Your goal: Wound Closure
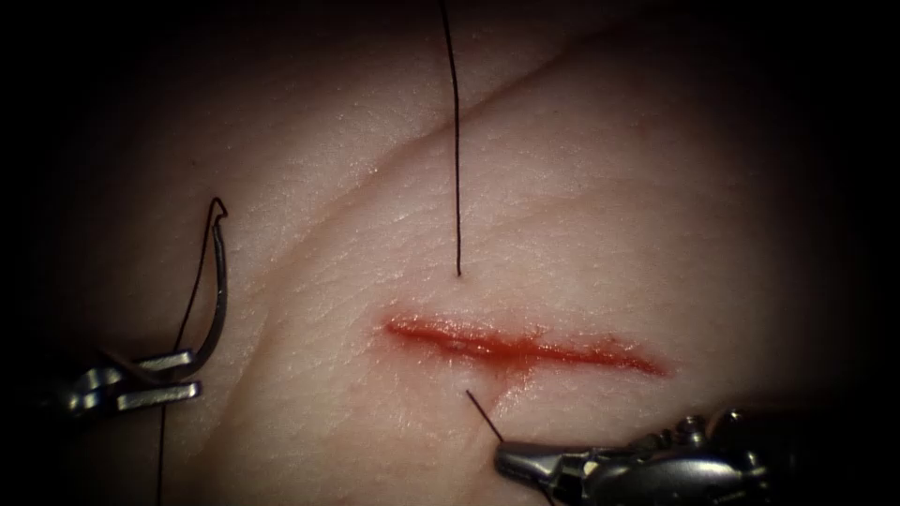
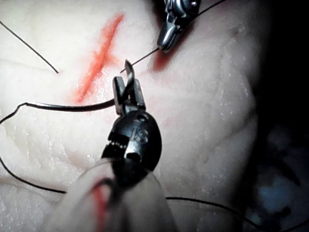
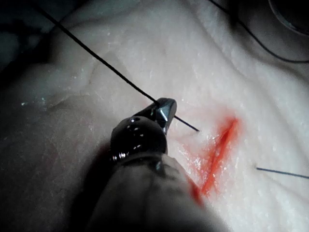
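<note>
The cut (image 1: 525,347) runs across the tissue (image 1: 609,187), wet with red fluid. The curved needle (image 1: 221,281) is out of the tissue, well left of the cut. My left tool (image 1: 195,373) is shut on it near its pointed end; in the left wrist view (image 2: 128,92) a short tip sticks past the jaws. Dark thread (image 1: 457,141) enters the tissue just above the cut and comes out just below it. My right tool (image 1: 503,459) is shut on that lower strand (image 3: 183,123), close to where it leaves the tissue.
A long fold (image 1: 375,169) crosses the tissue diagonally above the cut. From the needle's blunt end, thread (image 1: 192,300) hangs down past the left tool. Loose thread (image 2: 203,203) lies on the tissue beside the left tool's shaft.
</note>
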